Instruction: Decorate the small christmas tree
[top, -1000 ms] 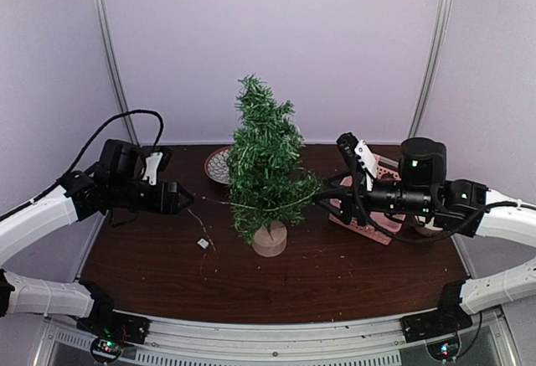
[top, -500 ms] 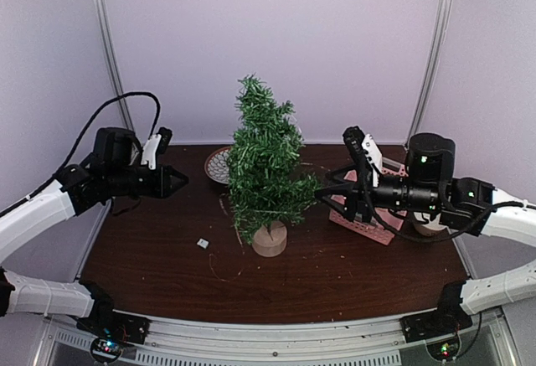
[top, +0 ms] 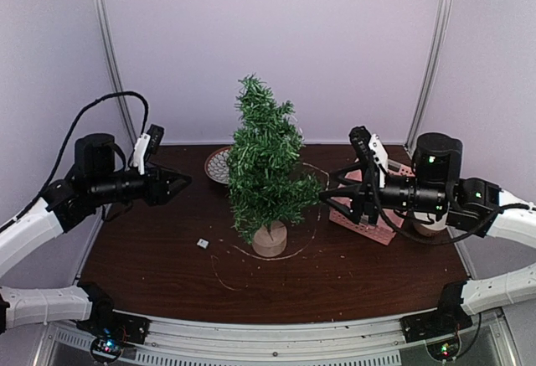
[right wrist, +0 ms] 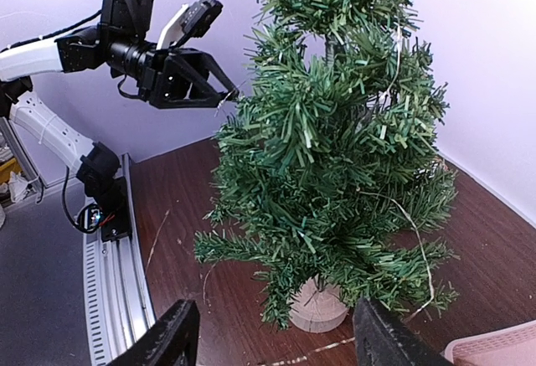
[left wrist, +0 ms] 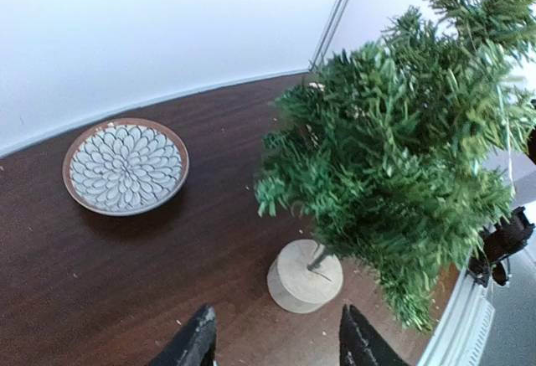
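The tree [top: 265, 165] stands at the middle of the table [top: 377, 274], between the left gripper [top: 176, 184] and right gripper [top: 328, 194], both spread and empty. What seems a thin wire [right wrist: 425, 253] is draped on it; if snagged, the tree could be toppled.

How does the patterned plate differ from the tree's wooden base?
The round plate with the blue-white petal pattern is wide, shallow and brown-rimmed; the round light wooden stump base of the small christmas tree is narrower, thicker and plain. The plate lies empty; the base holds the trunk. Both are round and sit on the dark table.
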You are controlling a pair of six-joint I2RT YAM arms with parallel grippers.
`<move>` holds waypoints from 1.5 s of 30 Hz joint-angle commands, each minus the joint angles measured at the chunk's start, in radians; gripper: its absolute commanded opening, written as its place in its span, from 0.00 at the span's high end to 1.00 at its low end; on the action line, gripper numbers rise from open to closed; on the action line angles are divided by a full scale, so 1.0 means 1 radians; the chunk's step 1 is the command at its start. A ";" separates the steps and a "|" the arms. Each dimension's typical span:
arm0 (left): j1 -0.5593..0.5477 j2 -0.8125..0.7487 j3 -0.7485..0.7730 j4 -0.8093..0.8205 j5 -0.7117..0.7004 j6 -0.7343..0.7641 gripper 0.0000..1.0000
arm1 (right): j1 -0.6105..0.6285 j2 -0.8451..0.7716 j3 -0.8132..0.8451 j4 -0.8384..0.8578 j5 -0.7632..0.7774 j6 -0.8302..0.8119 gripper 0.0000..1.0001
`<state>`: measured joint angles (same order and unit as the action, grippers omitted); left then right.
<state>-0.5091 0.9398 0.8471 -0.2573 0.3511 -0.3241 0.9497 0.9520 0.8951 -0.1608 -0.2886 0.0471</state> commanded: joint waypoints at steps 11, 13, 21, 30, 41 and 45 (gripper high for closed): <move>-0.015 -0.079 -0.148 -0.070 -0.019 0.074 0.50 | 0.006 -0.020 0.035 -0.083 -0.050 -0.007 0.32; -0.016 -0.035 -0.135 -0.153 -0.127 -0.006 0.47 | 0.006 -0.022 0.033 -0.088 -0.037 -0.007 0.32; -0.091 0.103 -0.160 -0.270 -0.318 -0.141 0.35 | 0.006 -0.018 0.047 -0.136 -0.031 -0.019 0.32; -0.222 0.284 -0.161 -0.204 -0.507 -0.371 0.36 | 0.006 -0.044 0.032 -0.165 -0.009 -0.012 0.32; -0.279 0.506 -0.077 -0.140 -0.593 -0.455 0.41 | 0.006 -0.042 0.025 -0.174 -0.003 -0.018 0.32; -0.281 0.546 -0.062 -0.106 -0.593 -0.460 0.42 | 0.006 -0.044 0.026 -0.177 0.000 -0.021 0.32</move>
<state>-0.7856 1.4551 0.7490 -0.4347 -0.2062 -0.7525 0.9497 0.9211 0.9127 -0.3336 -0.3122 0.0303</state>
